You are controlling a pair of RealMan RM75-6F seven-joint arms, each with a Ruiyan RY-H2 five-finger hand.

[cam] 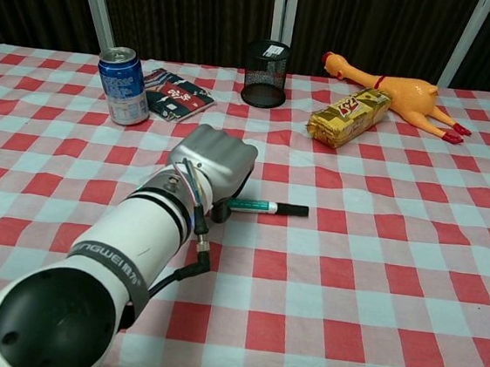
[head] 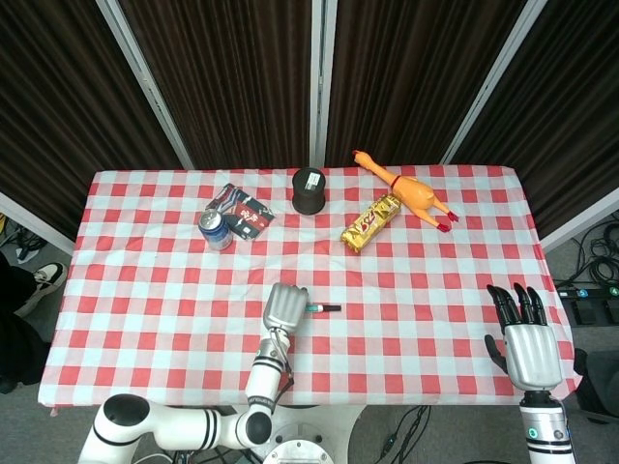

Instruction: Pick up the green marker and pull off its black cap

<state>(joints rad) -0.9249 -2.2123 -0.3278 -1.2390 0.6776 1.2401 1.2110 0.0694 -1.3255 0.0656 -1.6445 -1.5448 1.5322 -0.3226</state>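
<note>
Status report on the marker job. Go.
Left hand closed around green marker at its tail end, marker at table level. Black cap on. Right hand open, off the table edge. Nothing in the way.

A checked cloth [cam: 378,250] covers the bench; the soda can [cam: 123,86] is glossy metal, the pen cup [cam: 266,74] black mesh.

Lab test booth, dark curtains [head: 242,77], checkered table [head: 145,290], floor cables [head: 595,256]
</note>
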